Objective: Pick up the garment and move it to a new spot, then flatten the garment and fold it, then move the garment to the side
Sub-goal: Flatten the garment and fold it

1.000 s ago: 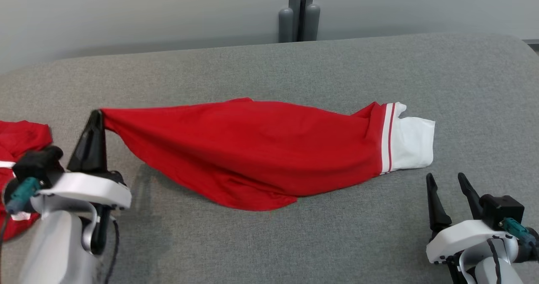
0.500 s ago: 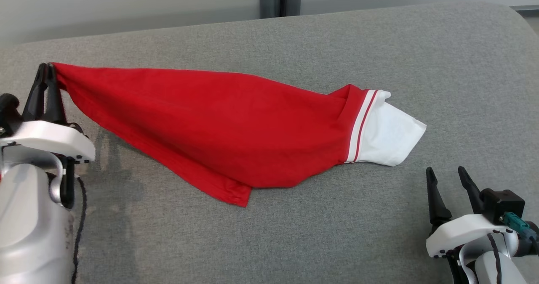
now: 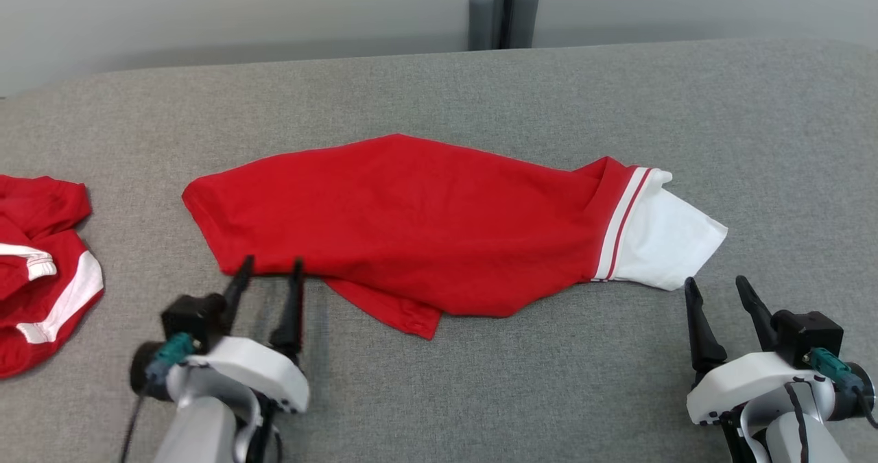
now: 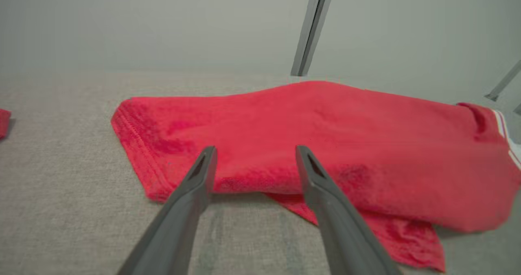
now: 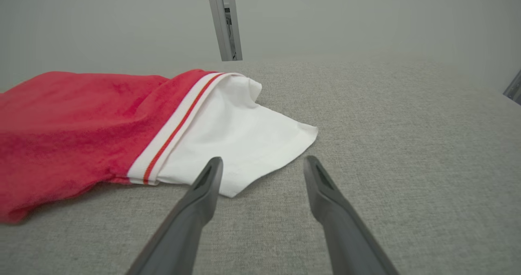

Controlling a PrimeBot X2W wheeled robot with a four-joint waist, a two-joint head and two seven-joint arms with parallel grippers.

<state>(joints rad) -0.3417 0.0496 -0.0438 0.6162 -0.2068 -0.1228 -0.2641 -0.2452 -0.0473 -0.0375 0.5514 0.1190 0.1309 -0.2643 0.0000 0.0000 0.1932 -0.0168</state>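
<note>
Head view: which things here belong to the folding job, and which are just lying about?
In the job: red garment with its white end, on the table; left gripper, jaws open at its near edge; right gripper, jaws open near the white end.
Lying about: second red garment at the table's left; grey post behind it.

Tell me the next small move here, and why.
Probably nudge the left gripper right and back, toward the flap's corner, and close it on the near edge of the shirt. The shirt lies bunched with a flap tucked beneath, and the gripper stands open right at that edge, holding nothing; pulling there should help flatten it.
</note>
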